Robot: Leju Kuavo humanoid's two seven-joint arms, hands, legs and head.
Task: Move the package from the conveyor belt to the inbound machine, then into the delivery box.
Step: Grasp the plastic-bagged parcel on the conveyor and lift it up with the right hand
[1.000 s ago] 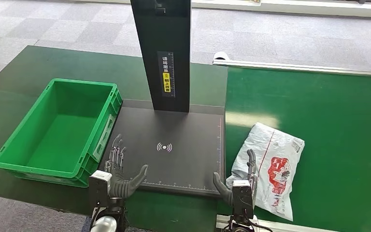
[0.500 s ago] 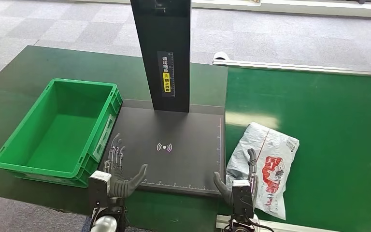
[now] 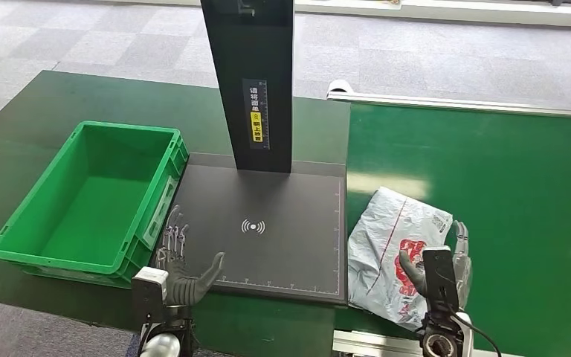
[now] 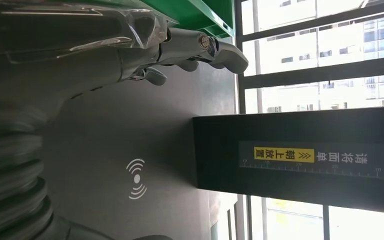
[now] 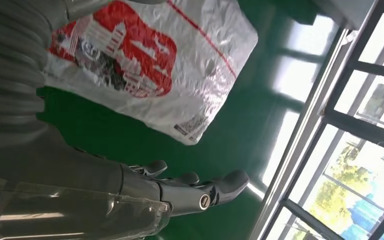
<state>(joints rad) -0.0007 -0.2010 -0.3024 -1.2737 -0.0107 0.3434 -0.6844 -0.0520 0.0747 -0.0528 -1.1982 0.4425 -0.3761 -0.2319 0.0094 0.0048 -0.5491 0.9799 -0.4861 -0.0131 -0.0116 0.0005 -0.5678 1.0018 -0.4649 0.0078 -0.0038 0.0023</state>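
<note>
Package (image 3: 390,256) is what matters now: a soft, crinkly white plastic bag with red print, lying flat on the green conveyor belt (image 3: 505,193), its edge just beside the dark inbound machine (image 3: 268,223). The right hand (image 3: 446,260) is at the bag's right side with its fingers apart, holding nothing; I cannot tell if it touches the bag. The left hand (image 3: 182,264) rests low over the machine's near left corner, fingers spread, holding nothing. The bag looks light and floppy, and likely slippery, so a good hold is probably a pinch on a bunched edge or a scoop from under its side. A moment ago the right hand was at the bag's left side, and the bag lay farther right on the belt. The green delivery box (image 3: 89,197) has nothing in it.
</note>
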